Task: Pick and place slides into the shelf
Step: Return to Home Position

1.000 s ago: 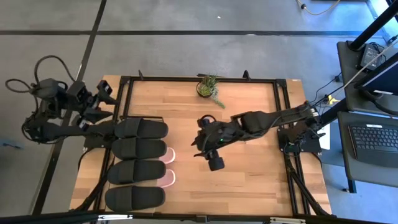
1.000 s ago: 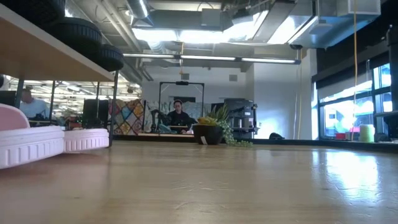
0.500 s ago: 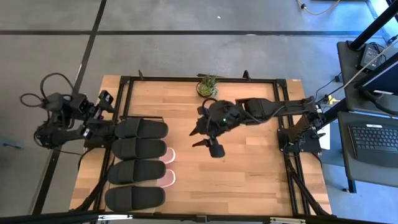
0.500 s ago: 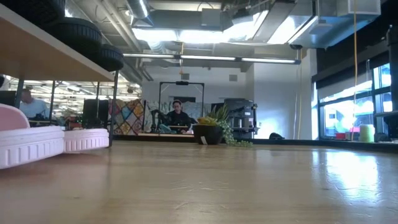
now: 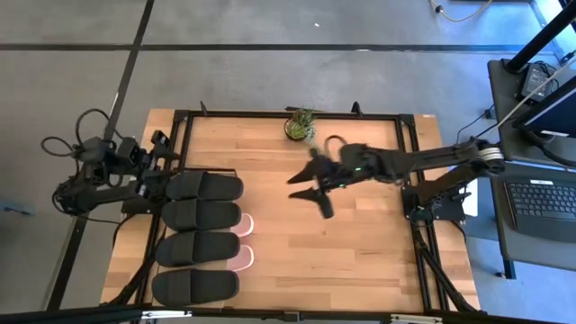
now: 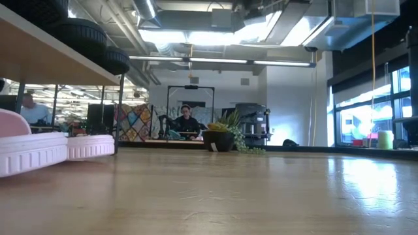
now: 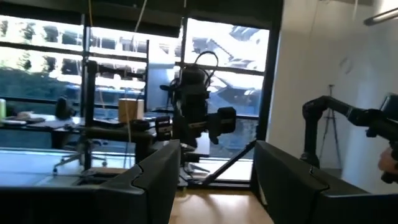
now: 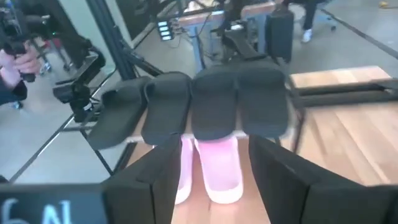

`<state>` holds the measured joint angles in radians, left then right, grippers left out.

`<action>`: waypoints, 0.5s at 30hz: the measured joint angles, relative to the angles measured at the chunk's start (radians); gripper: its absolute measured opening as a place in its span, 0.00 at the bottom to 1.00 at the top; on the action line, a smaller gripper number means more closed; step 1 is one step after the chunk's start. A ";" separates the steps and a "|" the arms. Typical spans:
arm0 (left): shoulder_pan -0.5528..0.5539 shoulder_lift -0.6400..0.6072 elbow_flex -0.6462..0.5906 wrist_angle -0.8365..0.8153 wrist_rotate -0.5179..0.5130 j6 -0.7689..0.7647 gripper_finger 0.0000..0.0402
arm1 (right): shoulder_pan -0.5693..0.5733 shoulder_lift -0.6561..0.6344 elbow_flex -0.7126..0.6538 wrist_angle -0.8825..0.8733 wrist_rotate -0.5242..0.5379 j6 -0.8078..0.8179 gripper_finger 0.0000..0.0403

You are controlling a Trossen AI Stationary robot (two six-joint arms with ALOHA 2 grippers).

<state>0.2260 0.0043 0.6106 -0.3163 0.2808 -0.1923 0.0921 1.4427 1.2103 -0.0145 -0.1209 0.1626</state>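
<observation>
Wood table (image 5: 360, 243), plant (image 5: 301, 126) at far edge. Four black slides (image 5: 200, 237) atop shelf (image 6: 39, 62), pink slides (image 6: 32, 150) beneath. Right gripper (image 8: 214, 162) spread over mid-table; left gripper (image 7: 216, 158) spread, beside shelf. Person (image 6: 187, 121) seated in room behind.

Grey floor (image 5: 270, 72), dark seam lines. Side desk (image 5: 531, 247) with keyboard (image 5: 540, 202) right of counter (image 5: 360, 252). Open ceiling, ducts, strip lights (image 6: 196, 34). Bright daylight windows (image 6: 366, 111) on right wall. Person (image 6: 187, 121) seated far back, behind potted plant (image 6: 225, 137).

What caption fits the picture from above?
Four black slides side by side, two pink slides tucked beneath; right gripper open above the table, left gripper open beside them.
</observation>
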 joint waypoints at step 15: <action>0.000 0.000 -0.002 -0.135 -0.596 0.120 0.49 | -0.043 -0.570 -0.493 0.089 0.292 0.016 0.47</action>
<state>0.2260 0.0040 0.6083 -0.4515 -0.3148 -0.0721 0.0494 0.8729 0.7176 0.0745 0.1708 0.1785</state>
